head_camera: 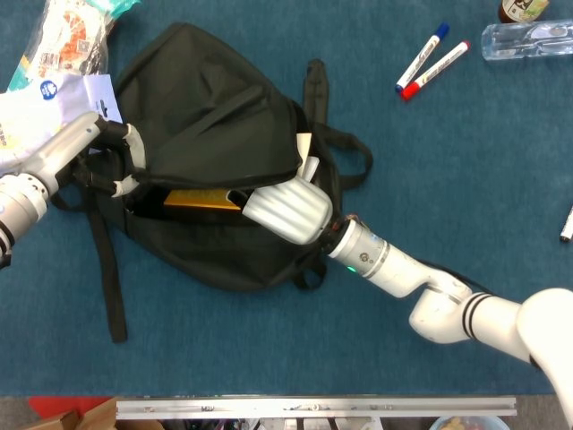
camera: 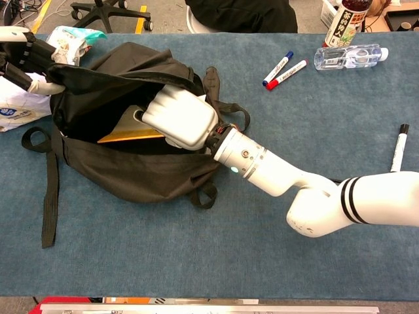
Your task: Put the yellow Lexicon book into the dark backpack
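Your right hand (camera: 178, 119) is in the backpack (head_camera: 215, 107) mouth, gripping the yellow book (head_camera: 202, 199) (long side running left-right, far end pointing deeper inside, lying about flat). Your left hand (head_camera: 115, 159) holds the bag's rim open

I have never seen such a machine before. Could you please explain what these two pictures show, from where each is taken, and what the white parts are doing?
Both pictures come from the robot's own cameras: one on its head looking down, one on its chest. The white parts are two arms ending in hands. The left hand holds open the dark backpack on the blue table. The right hand pushes the yellow book into the opening. Also on the table: three markers, a plastic bottle and a printed bag.
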